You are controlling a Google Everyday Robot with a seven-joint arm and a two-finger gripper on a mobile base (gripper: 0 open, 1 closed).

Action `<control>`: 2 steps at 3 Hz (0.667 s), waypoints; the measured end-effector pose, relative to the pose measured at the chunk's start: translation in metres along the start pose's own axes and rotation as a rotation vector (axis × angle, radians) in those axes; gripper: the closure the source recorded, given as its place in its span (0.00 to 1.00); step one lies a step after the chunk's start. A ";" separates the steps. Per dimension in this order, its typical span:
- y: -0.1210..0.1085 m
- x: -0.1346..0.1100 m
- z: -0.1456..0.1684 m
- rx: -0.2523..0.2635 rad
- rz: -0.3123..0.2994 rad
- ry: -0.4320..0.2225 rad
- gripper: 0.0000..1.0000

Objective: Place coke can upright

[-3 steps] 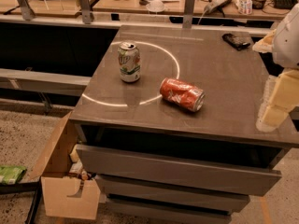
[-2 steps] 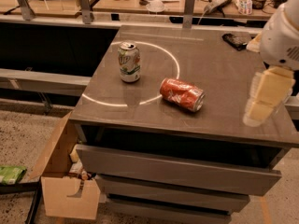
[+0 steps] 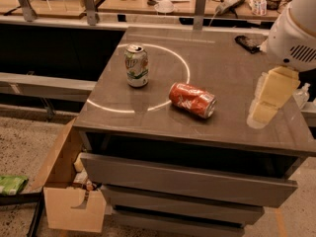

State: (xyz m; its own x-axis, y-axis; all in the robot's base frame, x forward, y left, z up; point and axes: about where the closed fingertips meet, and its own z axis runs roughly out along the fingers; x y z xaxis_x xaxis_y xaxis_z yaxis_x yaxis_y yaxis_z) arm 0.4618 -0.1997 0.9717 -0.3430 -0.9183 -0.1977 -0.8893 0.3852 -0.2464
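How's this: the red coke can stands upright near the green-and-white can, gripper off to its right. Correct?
Not quite: the camera view shows the coke can lying on its side, not upright. It is near the green-and-white can, with the gripper off to its right.

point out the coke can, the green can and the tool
coke can (image 3: pixel 192 100): camera view, middle of its red side, lying down
green-and-white can (image 3: pixel 137 67): camera view, middle of its upright body
tool (image 3: pixel 261 113): camera view, its lower end, right of the coke can

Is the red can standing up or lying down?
Lying down: the coke can rests on its side on the table. The gripper hovers apart, at the picture's right.
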 end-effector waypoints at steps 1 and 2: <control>-0.005 -0.012 0.006 -0.007 0.048 0.002 0.00; -0.013 -0.036 0.031 -0.031 0.103 0.027 0.00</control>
State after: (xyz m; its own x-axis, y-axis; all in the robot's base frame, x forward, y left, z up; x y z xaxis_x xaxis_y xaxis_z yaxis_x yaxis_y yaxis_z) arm 0.4951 -0.1692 0.9526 -0.4406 -0.8764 -0.1945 -0.8577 0.4749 -0.1969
